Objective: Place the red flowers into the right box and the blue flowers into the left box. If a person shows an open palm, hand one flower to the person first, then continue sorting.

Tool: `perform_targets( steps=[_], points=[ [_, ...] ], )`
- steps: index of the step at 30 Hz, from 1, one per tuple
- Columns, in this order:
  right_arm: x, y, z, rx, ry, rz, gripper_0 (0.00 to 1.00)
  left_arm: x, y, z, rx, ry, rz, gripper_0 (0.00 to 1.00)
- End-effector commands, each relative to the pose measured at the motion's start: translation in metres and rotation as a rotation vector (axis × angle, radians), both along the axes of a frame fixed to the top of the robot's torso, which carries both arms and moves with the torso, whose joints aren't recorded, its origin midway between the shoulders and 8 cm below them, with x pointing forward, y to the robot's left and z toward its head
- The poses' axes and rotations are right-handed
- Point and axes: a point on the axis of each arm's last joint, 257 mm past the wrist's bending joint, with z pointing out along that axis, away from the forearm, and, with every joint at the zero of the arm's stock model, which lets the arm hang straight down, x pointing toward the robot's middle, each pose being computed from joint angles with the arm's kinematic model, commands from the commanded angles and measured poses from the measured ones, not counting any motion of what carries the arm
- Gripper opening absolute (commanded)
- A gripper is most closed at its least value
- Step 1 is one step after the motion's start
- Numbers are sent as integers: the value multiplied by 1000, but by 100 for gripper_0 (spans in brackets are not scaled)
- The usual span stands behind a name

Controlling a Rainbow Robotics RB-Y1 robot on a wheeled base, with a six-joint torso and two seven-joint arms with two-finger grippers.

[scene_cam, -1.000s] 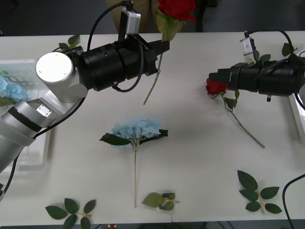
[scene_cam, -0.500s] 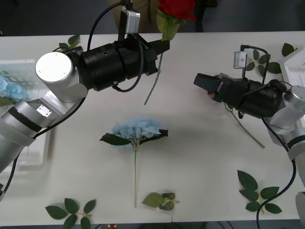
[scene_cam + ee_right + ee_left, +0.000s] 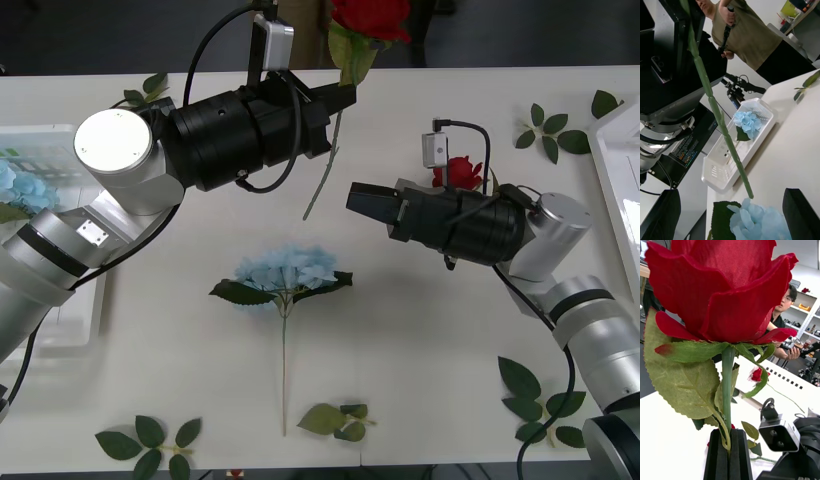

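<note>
My left gripper [image 3: 342, 97] is raised over the table's far edge, shut on the stem of a red flower [image 3: 371, 16] whose bloom stands upright above it. In the left wrist view the black fingers [image 3: 717, 455] pinch the stem below the big red bloom [image 3: 722, 288]. My right gripper [image 3: 362, 200] hangs open at mid-table, pointing left toward that dangling stem [image 3: 717, 108]. A second red flower [image 3: 460, 171] lies behind the right arm. One blue flower [image 3: 287, 268] lies at the table's centre. Another blue flower [image 3: 748, 120] rests in the left box [image 3: 55, 325]. The right box [image 3: 622, 190] peeks in at the right edge.
Loose green leaf sprigs lie at the front left [image 3: 147, 443], front centre [image 3: 338, 420], front right [image 3: 540, 402] and far right [image 3: 546, 134]. A person in tan trousers [image 3: 300, 20] stands beyond the far edge.
My right arm has swung left, away from the lying red flower toward mid-table, with nothing in its fingers. The left arm holds its rose as before.
</note>
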Motion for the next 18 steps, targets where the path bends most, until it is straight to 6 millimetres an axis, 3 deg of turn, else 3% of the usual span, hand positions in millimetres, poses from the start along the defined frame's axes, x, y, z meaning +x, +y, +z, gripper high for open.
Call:
perform_targets(
  steps=[1, 11, 13, 17, 18],
  points=[
    [1, 33, 33, 59, -55, 30, 80, -8, -6, 5, -18, 6, -21, 0],
    [29, 59, 47, 64, -46, -49, 79, -14, -20, 7, -40, 14, -41, 0],
    [34, 62, 48, 62, -41, -67, 58, -15, -24, 2, -40, 22, -37, 0],
    [38, 71, 46, 57, -26, -83, 0, -15, -28, -3, -41, 33, -30, 0],
    [38, 73, 46, 59, -23, -81, 0, -15, -28, -3, -40, 32, -30, 0]
  ],
)
